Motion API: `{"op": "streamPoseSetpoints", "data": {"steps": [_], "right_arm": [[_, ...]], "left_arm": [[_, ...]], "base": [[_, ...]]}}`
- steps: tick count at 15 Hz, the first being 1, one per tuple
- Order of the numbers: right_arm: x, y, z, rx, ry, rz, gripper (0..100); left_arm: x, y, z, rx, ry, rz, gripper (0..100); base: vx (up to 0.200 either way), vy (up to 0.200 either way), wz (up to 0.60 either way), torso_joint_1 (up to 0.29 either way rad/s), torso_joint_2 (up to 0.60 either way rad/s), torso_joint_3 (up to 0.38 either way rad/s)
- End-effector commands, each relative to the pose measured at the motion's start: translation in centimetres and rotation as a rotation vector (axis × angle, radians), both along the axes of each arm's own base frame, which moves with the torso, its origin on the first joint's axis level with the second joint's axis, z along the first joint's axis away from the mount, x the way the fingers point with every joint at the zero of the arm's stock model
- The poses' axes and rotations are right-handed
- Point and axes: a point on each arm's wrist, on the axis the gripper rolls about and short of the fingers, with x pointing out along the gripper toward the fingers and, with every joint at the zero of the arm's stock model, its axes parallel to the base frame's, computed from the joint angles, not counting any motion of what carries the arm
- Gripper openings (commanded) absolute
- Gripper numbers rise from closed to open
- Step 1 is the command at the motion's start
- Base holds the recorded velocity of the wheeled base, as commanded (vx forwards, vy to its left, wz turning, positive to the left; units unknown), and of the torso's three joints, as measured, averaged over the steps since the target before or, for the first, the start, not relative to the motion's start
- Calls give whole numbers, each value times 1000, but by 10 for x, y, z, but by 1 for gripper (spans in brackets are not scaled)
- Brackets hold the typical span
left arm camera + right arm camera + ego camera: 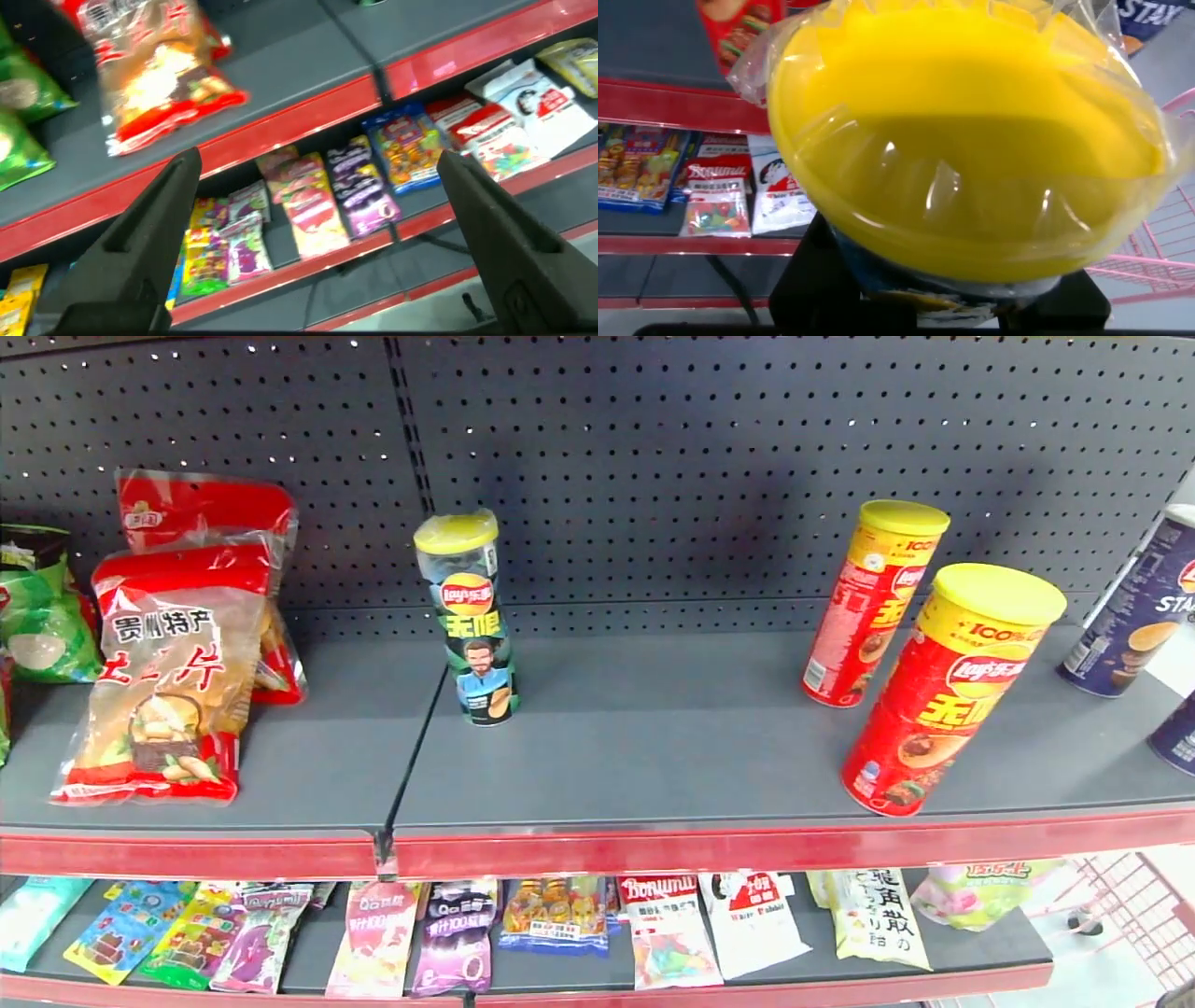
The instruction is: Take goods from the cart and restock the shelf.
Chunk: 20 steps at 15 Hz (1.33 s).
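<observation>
A chip can with a yellow lid (pixel 962 140), wrapped in clear film, sits close to the right wrist camera with my right gripper (pixel 943 303) shut on its body below the lid. My left gripper (pixel 318 161) is open and holds nothing; it hangs in front of the shelf's red front edge (pixel 280 117), near a red snack bag (pixel 159 65). On the grey shelf (pixel 653 737) stand a green-and-black chip can (pixel 471 616), two red chip cans (pixel 873 602) (pixel 952 686) and navy cans (pixel 1134 611) at the far right.
Red and green snack bags (pixel 173 672) lean at the shelf's left. Between the green-and-black can and the red cans the shelf is bare. The lower shelf holds several candy bags (pixel 663 924). A pink wire cart (pixel 1134 905) stands at the lower right.
</observation>
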Motion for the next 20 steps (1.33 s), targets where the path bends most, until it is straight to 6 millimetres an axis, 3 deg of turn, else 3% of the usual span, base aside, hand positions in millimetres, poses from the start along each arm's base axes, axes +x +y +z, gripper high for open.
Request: {"op": "streamPoseSetpoints", "data": {"steps": [1, 6, 10, 16, 20], "right_arm": [[-2, 0, 0, -1, -7, 1, 0], [-2, 0, -1, -1, -5, 1, 0], [-2, 0, -4, -1, -2, 1, 0], [-3, 0, -4, -1, -4, 1, 0], [-3, 0, -4, -1, -5, 1, 0]], "left_arm": [[0, 0, 0, 0, 0, 1, 100], [0, 0, 1, -1, -3, -2, 100], [-1, 0, 2, -3, -12, 5, 100], [-1, 0, 0, 1, -7, 8, 100], [-2, 0, 0, -2, -18, -7, 100]], "base": [[0, 200, 0, 7, 7, 2], [0, 200, 0, 3, 2, 2], [0, 0, 0, 0, 0, 0], [200, 0, 0, 1, 1, -1], [0, 0, 0, 0, 0, 0]]}}
